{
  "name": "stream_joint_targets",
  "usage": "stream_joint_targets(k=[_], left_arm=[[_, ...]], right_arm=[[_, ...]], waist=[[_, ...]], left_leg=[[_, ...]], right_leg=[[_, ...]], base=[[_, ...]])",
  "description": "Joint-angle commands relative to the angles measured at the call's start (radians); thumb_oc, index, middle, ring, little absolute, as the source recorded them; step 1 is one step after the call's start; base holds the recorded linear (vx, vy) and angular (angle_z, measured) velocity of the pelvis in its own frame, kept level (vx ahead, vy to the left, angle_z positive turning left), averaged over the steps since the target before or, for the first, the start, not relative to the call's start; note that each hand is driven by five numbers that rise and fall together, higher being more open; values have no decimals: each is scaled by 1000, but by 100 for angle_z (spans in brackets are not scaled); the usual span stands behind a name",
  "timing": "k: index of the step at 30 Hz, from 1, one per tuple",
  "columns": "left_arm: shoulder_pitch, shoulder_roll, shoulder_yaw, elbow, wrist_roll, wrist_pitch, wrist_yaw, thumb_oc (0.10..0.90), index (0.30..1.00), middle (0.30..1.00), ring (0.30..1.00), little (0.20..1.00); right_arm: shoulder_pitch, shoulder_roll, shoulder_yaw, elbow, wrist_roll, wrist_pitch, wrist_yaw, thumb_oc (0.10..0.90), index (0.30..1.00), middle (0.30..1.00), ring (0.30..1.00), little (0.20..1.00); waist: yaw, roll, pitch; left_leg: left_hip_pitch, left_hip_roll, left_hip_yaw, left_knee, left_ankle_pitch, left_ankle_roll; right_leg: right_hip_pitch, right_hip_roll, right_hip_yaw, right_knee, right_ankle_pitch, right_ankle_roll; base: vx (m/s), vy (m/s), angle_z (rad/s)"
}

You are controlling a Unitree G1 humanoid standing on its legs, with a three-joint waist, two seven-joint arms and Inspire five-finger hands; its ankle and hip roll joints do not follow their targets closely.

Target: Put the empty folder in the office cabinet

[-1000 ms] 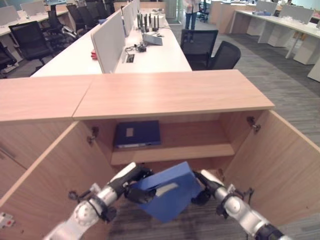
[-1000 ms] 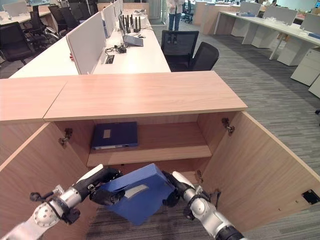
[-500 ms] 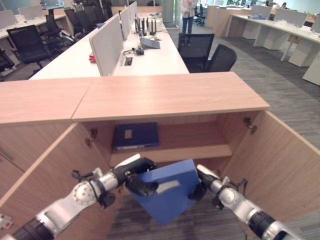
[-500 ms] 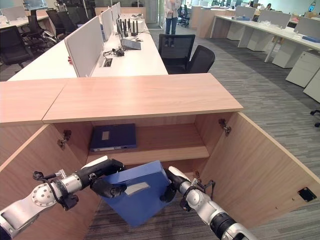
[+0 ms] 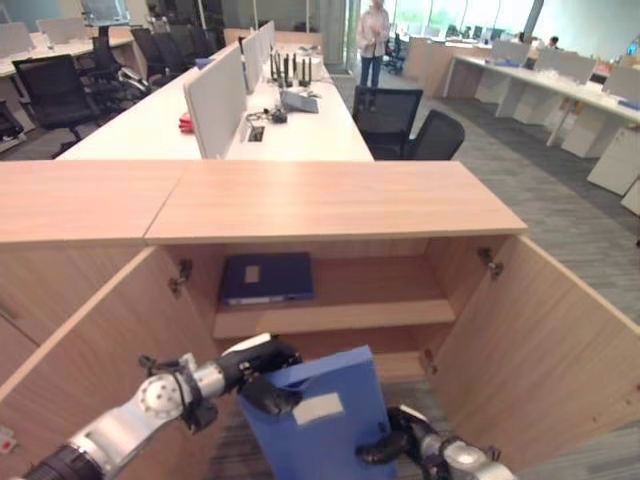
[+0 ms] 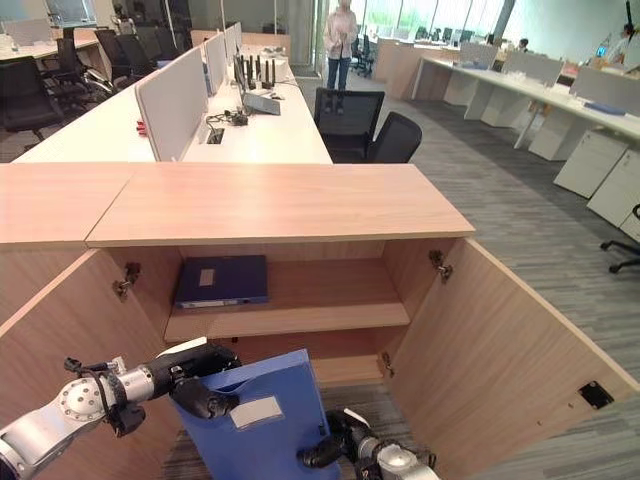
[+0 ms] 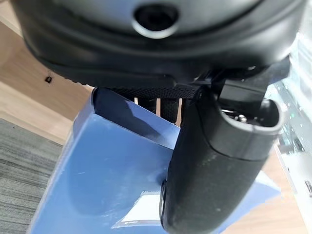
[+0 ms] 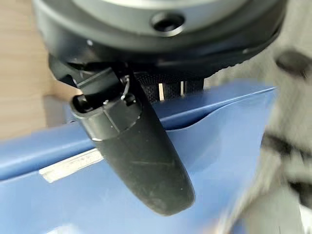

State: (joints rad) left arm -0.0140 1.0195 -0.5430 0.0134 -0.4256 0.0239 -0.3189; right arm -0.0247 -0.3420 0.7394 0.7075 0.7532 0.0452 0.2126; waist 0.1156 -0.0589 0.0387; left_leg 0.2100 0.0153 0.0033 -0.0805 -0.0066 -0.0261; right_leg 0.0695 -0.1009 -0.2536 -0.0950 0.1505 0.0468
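Gripping one blue folder (image 5: 318, 425) from both sides, the left hand (image 5: 262, 372) pinches its upper left edge, thumb on the labelled face, fingers (image 7: 165, 108) behind. The right hand (image 5: 392, 448) clamps the lower right edge the same way. The folder stands nearly upright, long axis vertical, low before the open cabinet (image 5: 330, 200); the left hand looks nearer the opening. Beyond, two shelves: a second blue folder (image 5: 266, 277) lies flat on the upper shelf (image 5: 380, 305). Farthest, a person (image 5: 374, 40) stands among the tabletops.
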Motion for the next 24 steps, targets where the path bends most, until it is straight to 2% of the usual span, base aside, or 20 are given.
stream_joint_targets(k=[1, 2, 6, 8, 10, 11, 13, 17, 18, 23, 24], left_arm=[[-108, -273, 46, -190, -287, -194, -69, 769, 853, 853, 853, 853], [-95, -281, 58, -181, -278, -194, -61, 800, 900, 900, 900, 900], [-30, -341, 108, -128, -253, -192, -16, 800, 900, 900, 900, 900], [34, -419, 166, -37, -242, -175, 44, 800, 900, 900, 900, 900], [50, -447, 184, -1, -245, -168, 63, 800, 900, 900, 900, 900], [89, -521, 228, 77, -276, -149, 104, 800, 900, 900, 900, 900], [113, -574, 266, 143, -282, -138, 149, 800, 900, 900, 900, 900], [167, -602, 333, 180, -250, -119, 184, 800, 900, 900, 900, 900], [206, -619, 376, 220, -228, -113, 200, 800, 900, 900, 900, 900], [223, -706, 478, 374, -237, -123, 291, 800, 900, 900, 900, 900], [217, -746, 510, 474, -246, -119, 327, 800, 900, 900, 900, 900]], right_arm=[[-86, 227, 5, -93, 268, -29, 162, 400, 300, 300, 300, 300], [-79, 229, -2, -87, 274, -32, 155, 400, 300, 300, 300, 300], [-55, 243, -37, -75, 303, -37, 129, 400, 300, 300, 300, 300], [-28, 273, -95, -43, 361, -36, 97, 400, 300, 300, 300, 300], [-21, 281, -113, -35, 378, -37, 86, 400, 300, 300, 300, 300], [-5, 294, -146, -25, 406, -37, 65, 400, 300, 300, 300, 300], [2, 297, -190, -7, 429, -44, 45, 400, 300, 300, 300, 300], [8, 301, -263, 47, 429, -45, 24, 400, 300, 300, 300, 300], [12, 303, -301, 75, 423, -44, 11, 400, 300, 300, 300, 300], [7, 303, -388, 108, 433, -64, -28, 400, 300, 300, 300, 300], [6, 308, -433, 130, 454, -79, -51, 400, 300, 300, 300, 300]], waist=[[-5, 5, 2], [-4, 5, 2], [-5, 4, 1], [-2, 3, 3], [-4, 3, 4], [-5, 1, 7], [-6, 1, 10], [-3, 4, 12], [0, 5, 11], [7, 4, 16], [9, 3, 17]], left_leg=[[-43, -30, -68, -7, -40, -4], [-43, -30, -68, -7, -40, -4], [-44, -29, -70, -7, -40, -4], [-46, -31, -71, -7, -40, -2], [-46, -31, -71, -7, -40, -2], [-48, -30, -73, -7, -39, -1], [-51, -29, -76, -7, -38, 0], [-56, -28, -81, -7, -36, 0], [-58, -27, -84, -7, -36, -1], [-65, -24, -97, -7, -33, -3], [-69, -23, -102, -7, -30, -4]], right_leg=[[68, -30, -20, 8, -90, 75], [68, -30, -21, 8, -90, 75], [66, -31, -21, 8, -92, 73], [65, -30, -21, 8, -92, 71], [65, -29, -22, 8, -93, 70], [64, -29, -21, 8, -93, 67], [63, -28, -23, 8, -95, 65], [60, -26, -26, 8, -96, 64], [59, -26, -29, 8, -97, 63], [61, -22, -35, 8, -104, 58], [60, -19, -38, 8, -107, 56]], base=[[0, 0, 0], [0, 0, 0], [1, -1, 1], [4, -2, 6], [3, -2, 2], [0, 0, 0], [-9, -13, -3], [0, 0, 0], [15, -20, 3], [5, -12, 2], [13, -29, 6]])
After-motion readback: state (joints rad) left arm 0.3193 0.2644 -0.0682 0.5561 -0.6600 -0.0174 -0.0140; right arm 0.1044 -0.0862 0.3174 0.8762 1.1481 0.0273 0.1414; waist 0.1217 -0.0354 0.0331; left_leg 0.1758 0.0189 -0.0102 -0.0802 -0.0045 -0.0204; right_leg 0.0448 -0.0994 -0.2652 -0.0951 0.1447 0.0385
